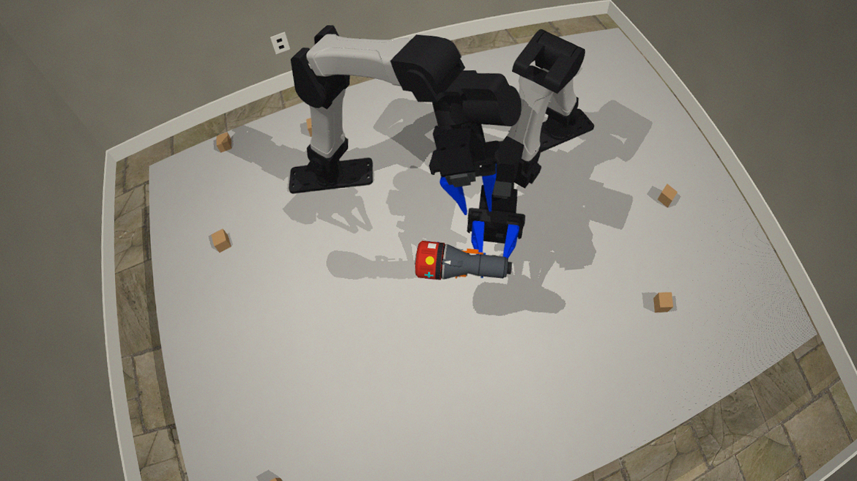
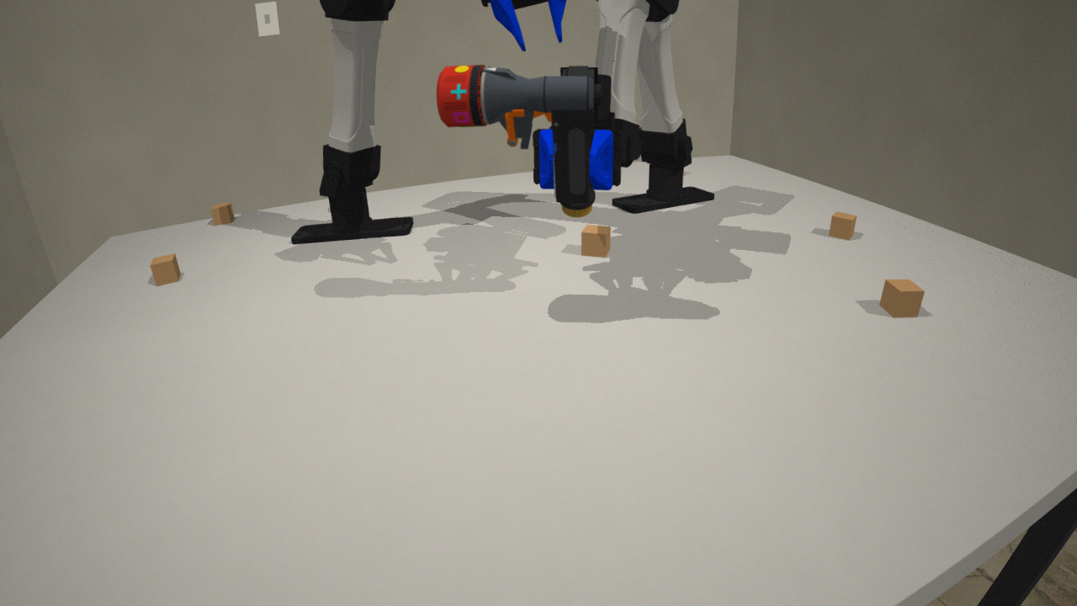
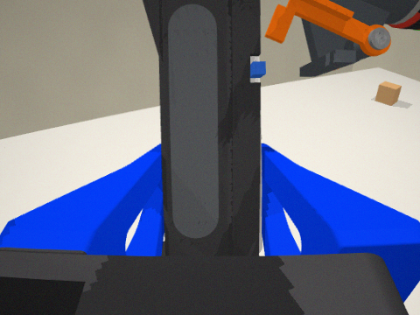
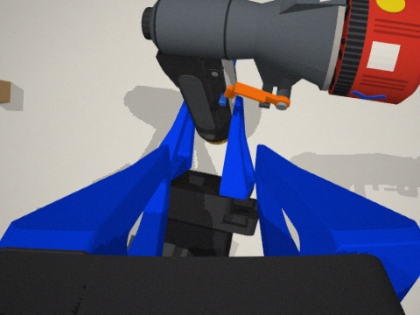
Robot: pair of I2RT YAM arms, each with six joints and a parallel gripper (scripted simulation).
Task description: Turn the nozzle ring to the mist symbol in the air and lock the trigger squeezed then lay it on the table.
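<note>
The hose nozzle point(image 1: 495, 266) point(image 2: 565, 93) point(image 3: 363, 10) point(image 4: 192, 28) is suspended well above the surface point(image 1: 360, 374) point(image 2: 452, 414) point(image 3: 66, 175) point(image 4: 66, 52), barrel roughly level; the left claw point(image 1: 492, 252) point(image 2: 574, 158) point(image 3: 213, 156) point(image 4: 216, 93) is closed on its dark handle point(image 2: 575, 162) point(image 3: 194, 122) point(image 4: 192, 101), the only contact seen; the right claw point(image 1: 476, 211) point(image 2: 541, 45) point(image 4: 213, 157) is partly open, empty and apart from the nozzle; on the spray ring point(image 1: 425, 271) point(image 2: 447, 108) point(image 4: 402, 32) the yellow disc point(image 1: 429, 259) point(image 2: 461, 68) point(image 4: 391, 4) appears aligned with the white arrow point(image 1: 447, 261) point(image 2: 490, 69), though a seated click cannot be verified; the arm-side lock lever point(image 3: 324, 15) point(image 4: 255, 93) slants toward the handle, while the opposite lever point(image 2: 513, 124) looks upright; the trigger point(image 2: 525, 134) point(image 3: 328, 61) may be locked, but this is not confirmed; the body is judged rigid and moderately light, with smooth sides liable to slip and more bulk toward the ring, so the handle is the sound holding point, gripped firmly below the trigger; the slender levers call for light contact only; if the lock is sound, a short still hold should precede laying the nozzle on its side on bare surface, away from the wooden blocks point(image 1: 663, 301) point(image 2: 901, 299) point(image 3: 388, 93) point(image 4: 4, 92), without knocking the lever or ring
</note>
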